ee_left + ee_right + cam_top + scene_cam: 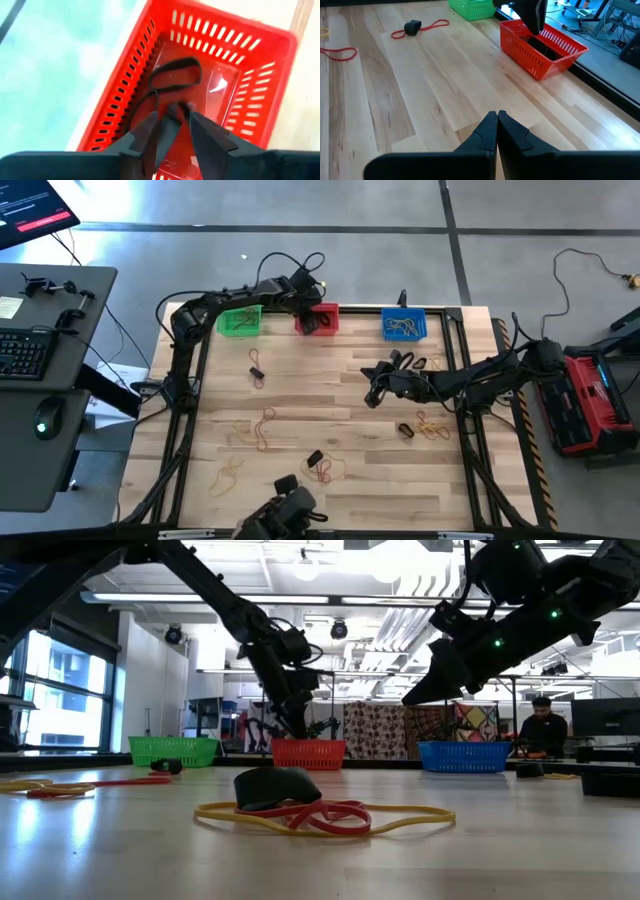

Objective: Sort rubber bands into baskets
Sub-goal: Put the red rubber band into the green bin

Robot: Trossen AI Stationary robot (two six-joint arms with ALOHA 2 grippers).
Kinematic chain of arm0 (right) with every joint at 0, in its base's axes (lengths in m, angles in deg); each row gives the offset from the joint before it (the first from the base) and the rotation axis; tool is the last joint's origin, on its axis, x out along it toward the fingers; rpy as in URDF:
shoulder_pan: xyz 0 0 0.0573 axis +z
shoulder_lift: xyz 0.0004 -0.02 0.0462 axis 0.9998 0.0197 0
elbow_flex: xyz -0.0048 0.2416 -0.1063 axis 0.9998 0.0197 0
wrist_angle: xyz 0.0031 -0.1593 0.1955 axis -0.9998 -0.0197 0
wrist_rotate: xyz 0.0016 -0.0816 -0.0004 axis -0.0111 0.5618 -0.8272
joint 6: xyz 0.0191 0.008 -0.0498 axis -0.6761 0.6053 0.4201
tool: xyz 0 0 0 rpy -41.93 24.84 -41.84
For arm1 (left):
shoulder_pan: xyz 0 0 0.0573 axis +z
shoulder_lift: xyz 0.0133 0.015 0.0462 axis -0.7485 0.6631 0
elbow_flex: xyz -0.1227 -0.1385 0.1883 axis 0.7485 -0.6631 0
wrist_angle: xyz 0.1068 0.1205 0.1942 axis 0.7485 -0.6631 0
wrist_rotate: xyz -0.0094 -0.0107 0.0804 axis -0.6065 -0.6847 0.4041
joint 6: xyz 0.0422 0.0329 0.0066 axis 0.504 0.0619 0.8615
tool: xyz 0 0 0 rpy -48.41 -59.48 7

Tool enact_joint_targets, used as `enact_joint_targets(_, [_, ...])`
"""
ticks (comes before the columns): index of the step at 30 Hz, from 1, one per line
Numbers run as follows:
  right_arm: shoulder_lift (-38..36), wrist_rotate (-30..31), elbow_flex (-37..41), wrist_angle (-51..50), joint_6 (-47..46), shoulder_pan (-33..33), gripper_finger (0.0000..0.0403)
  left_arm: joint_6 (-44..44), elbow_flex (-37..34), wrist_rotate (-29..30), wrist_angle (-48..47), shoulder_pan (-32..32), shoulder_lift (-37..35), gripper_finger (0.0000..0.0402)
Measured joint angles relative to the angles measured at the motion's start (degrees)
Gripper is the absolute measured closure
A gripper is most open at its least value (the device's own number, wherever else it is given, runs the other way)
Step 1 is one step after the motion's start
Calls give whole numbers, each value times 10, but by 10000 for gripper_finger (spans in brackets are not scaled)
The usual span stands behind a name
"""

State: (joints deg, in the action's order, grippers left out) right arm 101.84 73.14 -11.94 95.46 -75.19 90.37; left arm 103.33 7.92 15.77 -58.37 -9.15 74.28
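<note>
Left end effector [172, 132] over the red basket [260, 45], fingers parted, black rubber band [172, 75] lying inside. Right end effector [497, 131] pressed together above mid-worktop [330, 395]. Remaining loops [262, 432] scattered near: light, limp, stretchy, probably best pinched across one strand.

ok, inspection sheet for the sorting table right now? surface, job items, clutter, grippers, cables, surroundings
Surface: wooden table, bare planks between items.
Job's things: green basket, red basket, blue basket along the far edge; rubber bands loose on the wood; a black band in the red basket; tan bands in the blue one.
Clutter: nothing seen.
Grippers: left gripper in the red basket, fingers apart; right gripper shut, over mid-table.
Cables: black cables behind the table.
Surroundings: desk with keyboard; seated person far off.
</note>
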Motion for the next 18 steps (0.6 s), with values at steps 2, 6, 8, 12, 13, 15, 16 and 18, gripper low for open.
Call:
enact_joint_targets(2, [0,0,0,0,0,0,403,0,0,0,0,0,-6,282])
enact_joint_targets(6, [0,0,0,0,0,0,403,-4,0,1,0,0,-8,263])
enact_joint_targets(8, [0,0,0,0,0,0,403,-2,0,2,-6,-1,-8,265])
enact_joint_targets(12, [0,0,0,1,-1,0,403,3,-29,3,37,-13,-19,311])
enact_joint_targets(13, [0,0,0,4,0,0,403,2,-44,3,61,-19,-26,328])
enact_joint_targets(15, [0,0,0,5,0,0,403,0,-83,3,130,-30,-45,363])
enact_joint_targets(16, [0,0,0,5,-1,0,403,-3,-106,2,160,-36,-55,380])
enact_joint_targets(18, [0,0,0,5,-1,1,403,-14,-156,2,230,-47,-77,395])
